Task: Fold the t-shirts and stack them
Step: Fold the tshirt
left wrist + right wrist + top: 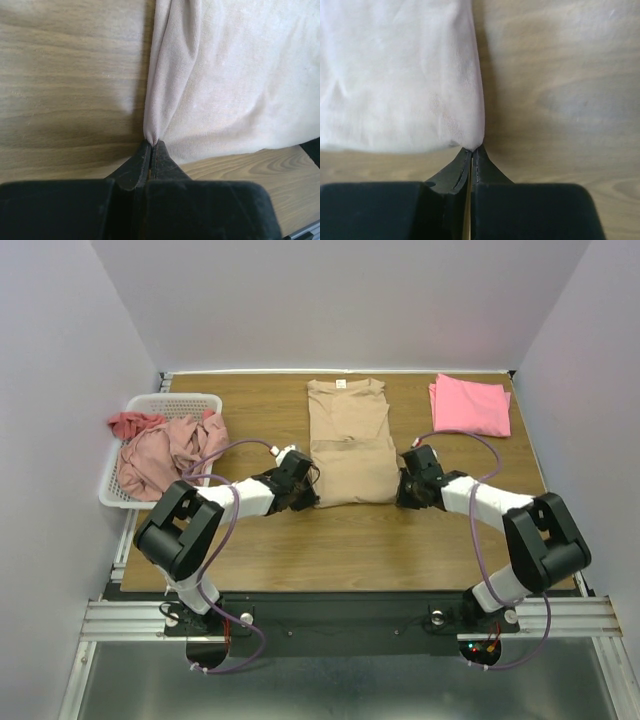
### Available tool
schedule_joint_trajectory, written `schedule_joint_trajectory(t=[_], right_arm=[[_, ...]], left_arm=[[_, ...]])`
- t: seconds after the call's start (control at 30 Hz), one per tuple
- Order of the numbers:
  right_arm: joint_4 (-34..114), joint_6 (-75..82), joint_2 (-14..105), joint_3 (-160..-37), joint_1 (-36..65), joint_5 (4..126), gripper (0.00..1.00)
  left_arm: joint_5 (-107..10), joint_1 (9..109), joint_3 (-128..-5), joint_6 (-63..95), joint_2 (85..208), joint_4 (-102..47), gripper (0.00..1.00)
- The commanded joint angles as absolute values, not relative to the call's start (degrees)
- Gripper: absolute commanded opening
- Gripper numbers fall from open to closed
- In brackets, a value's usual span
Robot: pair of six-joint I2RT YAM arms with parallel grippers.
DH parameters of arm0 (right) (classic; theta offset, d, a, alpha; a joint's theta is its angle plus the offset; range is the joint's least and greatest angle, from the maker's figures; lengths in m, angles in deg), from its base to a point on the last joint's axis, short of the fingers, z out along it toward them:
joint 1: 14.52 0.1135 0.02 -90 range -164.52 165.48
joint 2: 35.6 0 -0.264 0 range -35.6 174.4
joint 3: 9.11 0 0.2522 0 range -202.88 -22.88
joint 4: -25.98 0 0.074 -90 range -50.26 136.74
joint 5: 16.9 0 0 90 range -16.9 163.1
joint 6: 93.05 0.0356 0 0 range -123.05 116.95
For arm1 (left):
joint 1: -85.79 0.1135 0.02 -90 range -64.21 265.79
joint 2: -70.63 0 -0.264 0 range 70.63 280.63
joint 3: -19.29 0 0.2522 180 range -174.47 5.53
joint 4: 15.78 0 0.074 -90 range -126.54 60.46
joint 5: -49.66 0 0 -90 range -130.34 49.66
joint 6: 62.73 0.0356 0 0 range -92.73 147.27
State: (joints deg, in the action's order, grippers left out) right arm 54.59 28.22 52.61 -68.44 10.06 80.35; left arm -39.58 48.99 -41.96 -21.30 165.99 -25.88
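Top view: pink t-shirt (470, 405) lies folded at the far right. Tan t-shirt (348, 445) is mid-table, sleeves in, likely half folded. Dusty-pink and salmon shirts (165, 450) are heaped in the basket (160, 400), untouched. The table (330, 550) shows open wood on the near side. Left wrist: left gripper (151, 145) is clamped on the tan hem's left corner. Right wrist: right gripper (472, 149) pinches the right corner, with bare wood beside it.

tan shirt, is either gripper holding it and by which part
Both: the left gripper pinches the tan t-shirt by its near left corner, the right gripper by its near right corner.
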Motion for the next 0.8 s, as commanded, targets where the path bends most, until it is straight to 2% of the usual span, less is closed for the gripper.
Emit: schedule_joint_trajectory(t=[0.0, 0.13, 0.23, 0.4, 0.53, 0.77], right_arm=[[51.3, 27.7, 45.2, -64.7, 10.2, 73.6, 0.0], [53.0, 28.9, 32.0, -57.7, 10.3, 66.8, 0.0], [56.9, 29.7, 23.0, -56.4, 10.2, 67.6, 0.01], [62.9, 30.0, 16.7, -58.8, 10.2, 69.4, 0.0], [64.2, 31.7, 18.1, -62.4, 10.3, 72.2, 0.0], [64.5, 32.4, 27.3, -75.7, 10.1, 83.6, 0.0]], left_arm=[[-38.1, 46.2, -38.6, -21.4, 162.9, -35.7, 0.0], [-34.0, 40.7, -37.3, -24.7, 157.6, -40.9, 0.0], [-34.0, 38.9, -36.6, -26.4, 152.6, -43.8, 0.0], [-33.8, 38.0, -36.3, -28.2, 144.8, -46.2, 0.0], [-32.7, 38.2, -40.3, -25.3, 142.0, -47.2, 0.0], [-33.7, 45.4, -55.5, -17.9, 150.3, -51.1, 0.0]])
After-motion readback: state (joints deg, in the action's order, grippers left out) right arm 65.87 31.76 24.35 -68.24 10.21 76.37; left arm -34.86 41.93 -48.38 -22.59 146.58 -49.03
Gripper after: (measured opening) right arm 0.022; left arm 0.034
